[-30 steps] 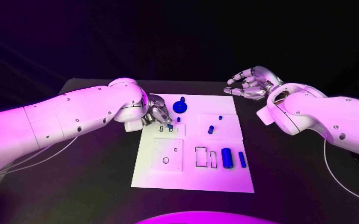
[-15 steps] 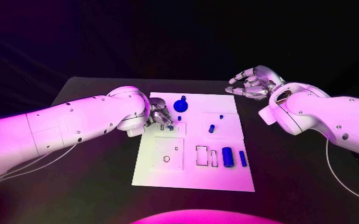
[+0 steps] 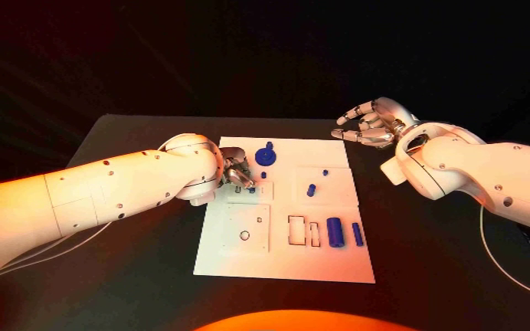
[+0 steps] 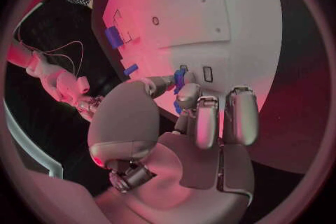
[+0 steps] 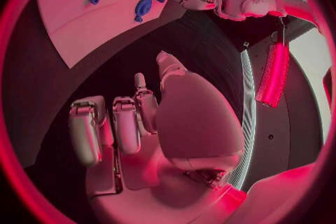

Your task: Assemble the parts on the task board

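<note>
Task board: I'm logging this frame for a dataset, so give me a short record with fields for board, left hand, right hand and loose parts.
board: white task board in the middle of the black table
left hand: left hand at the board's far left corner, fingers pinching a small blue part
right hand: right hand raised off the board's far right corner, fingers curled, holding nothing
loose parts: blue round part, large blue cylinder, slim blue cylinder

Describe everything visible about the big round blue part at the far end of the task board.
The round blue part is a deep blue, plastic-looking disc with a small knob or stub projecting from its far edge. It lies on the white task board near the far edge, left of centre. Neither hand touches it; the left hand works just beside it.
</note>
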`<action>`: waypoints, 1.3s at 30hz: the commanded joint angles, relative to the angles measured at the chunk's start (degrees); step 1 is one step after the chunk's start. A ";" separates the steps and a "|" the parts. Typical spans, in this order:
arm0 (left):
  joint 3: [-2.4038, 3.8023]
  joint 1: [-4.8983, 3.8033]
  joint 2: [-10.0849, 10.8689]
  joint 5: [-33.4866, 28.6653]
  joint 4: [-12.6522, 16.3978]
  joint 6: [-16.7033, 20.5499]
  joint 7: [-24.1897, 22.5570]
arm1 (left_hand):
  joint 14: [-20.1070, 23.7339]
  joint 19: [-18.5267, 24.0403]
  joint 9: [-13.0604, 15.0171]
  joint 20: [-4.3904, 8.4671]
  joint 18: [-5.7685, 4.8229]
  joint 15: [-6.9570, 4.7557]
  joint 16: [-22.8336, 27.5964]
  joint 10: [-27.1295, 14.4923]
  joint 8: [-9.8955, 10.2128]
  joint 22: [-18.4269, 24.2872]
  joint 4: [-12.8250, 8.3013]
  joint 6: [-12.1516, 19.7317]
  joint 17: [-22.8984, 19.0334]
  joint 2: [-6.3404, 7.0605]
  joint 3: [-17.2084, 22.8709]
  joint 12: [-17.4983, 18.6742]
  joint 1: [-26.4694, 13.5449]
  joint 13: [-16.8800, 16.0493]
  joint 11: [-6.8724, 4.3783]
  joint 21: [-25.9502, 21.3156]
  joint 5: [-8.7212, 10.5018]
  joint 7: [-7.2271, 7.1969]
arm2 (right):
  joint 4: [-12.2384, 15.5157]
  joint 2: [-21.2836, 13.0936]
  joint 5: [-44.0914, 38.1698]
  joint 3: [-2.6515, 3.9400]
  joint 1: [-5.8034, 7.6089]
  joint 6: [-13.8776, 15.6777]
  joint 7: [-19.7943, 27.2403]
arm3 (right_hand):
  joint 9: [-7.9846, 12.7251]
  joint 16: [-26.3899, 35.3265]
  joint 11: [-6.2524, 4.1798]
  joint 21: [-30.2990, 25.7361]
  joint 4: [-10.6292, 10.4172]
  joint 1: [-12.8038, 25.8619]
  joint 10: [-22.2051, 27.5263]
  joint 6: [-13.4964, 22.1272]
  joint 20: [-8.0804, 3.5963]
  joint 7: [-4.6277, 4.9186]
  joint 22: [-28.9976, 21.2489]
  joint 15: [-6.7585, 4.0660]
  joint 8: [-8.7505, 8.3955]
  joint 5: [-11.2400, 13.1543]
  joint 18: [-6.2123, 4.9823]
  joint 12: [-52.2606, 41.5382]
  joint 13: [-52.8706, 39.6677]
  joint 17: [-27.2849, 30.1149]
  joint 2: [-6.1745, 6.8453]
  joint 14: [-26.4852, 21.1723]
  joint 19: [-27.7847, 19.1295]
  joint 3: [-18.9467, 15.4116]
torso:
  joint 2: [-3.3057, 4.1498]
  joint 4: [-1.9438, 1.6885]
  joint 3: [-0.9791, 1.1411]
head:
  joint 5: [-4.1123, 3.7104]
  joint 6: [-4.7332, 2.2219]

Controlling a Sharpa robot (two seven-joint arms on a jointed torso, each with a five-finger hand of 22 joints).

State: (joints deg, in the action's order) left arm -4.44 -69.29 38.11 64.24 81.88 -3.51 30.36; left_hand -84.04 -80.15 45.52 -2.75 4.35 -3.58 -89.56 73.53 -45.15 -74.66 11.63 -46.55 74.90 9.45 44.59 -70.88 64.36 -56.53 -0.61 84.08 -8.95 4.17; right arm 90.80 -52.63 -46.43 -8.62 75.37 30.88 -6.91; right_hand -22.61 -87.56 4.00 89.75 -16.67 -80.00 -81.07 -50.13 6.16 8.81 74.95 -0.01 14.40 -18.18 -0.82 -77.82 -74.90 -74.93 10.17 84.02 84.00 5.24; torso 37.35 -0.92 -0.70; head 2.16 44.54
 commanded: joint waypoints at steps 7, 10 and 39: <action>-0.01 0.17 -0.06 2.65 0.30 -0.17 -0.25 | -5.64 -0.57 0.47 0.29 -1.04 -0.44 0.04 0.59 -0.56 -0.20 -10.48 -1.06 14.02 -0.19 11.42 -0.02 -0.73 0.05 -0.22 0.35 -1.11 -0.72 | 0.09 -0.02 -0.79 -0.01 -0.06 -1.09 0.34 | 0.00 0.28 -0.05 0.25 0.09 0.37 0.43 0.51 -0.34 -0.05 15.05 -0.22 0.43 -0.34 0.82 0.32 -4.69 -7.95 -0.49 4.36 6.00 0.35 | -0.04 -0.08 0.01 | -0.02 0.16; -0.01 0.19 0.00 2.67 0.32 -1.04 -0.15 | -5.66 -0.64 0.73 0.38 -1.06 -0.52 0.00 0.73 -0.70 -0.26 -10.76 -1.18 14.10 0.05 11.95 -0.02 -1.33 0.08 -0.29 0.38 -2.27 -0.79 | 0.08 -0.01 -0.82 -0.01 -0.07 -1.16 0.29 | 0.00 0.28 -0.05 0.25 0.09 0.37 0.43 0.51 -0.34 -0.05 15.05 -0.22 0.43 -0.34 0.82 0.32 -4.69 -7.95 -0.49 4.36 6.00 0.35 | -0.03 -0.06 -0.01 | -0.03 0.29; 0.00 0.20 0.03 1.84 -0.15 -4.95 0.17 | -5.71 -0.67 1.23 0.55 -1.06 -0.69 -0.06 1.27 -0.94 -0.25 -11.52 -1.59 14.24 0.58 12.40 -0.26 -2.56 -0.26 -0.49 0.35 -5.41 -0.99 | -0.04 0.13 -0.86 -0.02 -0.13 -1.72 0.12 | 0.00 0.33 -0.05 0.25 0.06 0.67 0.47 0.58 -0.34 -0.05 15.05 -0.21 0.55 -0.40 0.82 0.37 -4.63 -7.86 -0.48 4.33 6.00 0.34 | 0.03 -0.02 0.02 | -0.20 0.60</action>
State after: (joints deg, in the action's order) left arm -4.33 -69.22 38.21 66.20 81.90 -6.77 30.36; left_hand -84.04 -80.56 46.72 -2.35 4.35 -3.99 -89.56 74.45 -45.88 -74.88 12.01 -46.98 74.94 10.27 44.99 -70.88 62.05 -56.75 -1.12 84.05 -14.16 3.96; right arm 90.72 -52.53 -46.67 -8.64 75.29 30.05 -7.05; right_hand -22.60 -87.56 4.00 89.75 -16.67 -79.77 -81.07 -49.93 6.16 8.60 74.92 -0.01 14.63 -18.42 -0.82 -77.82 -74.90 -74.91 9.95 84.02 84.00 5.24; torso 37.35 -0.97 -0.71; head 1.97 45.10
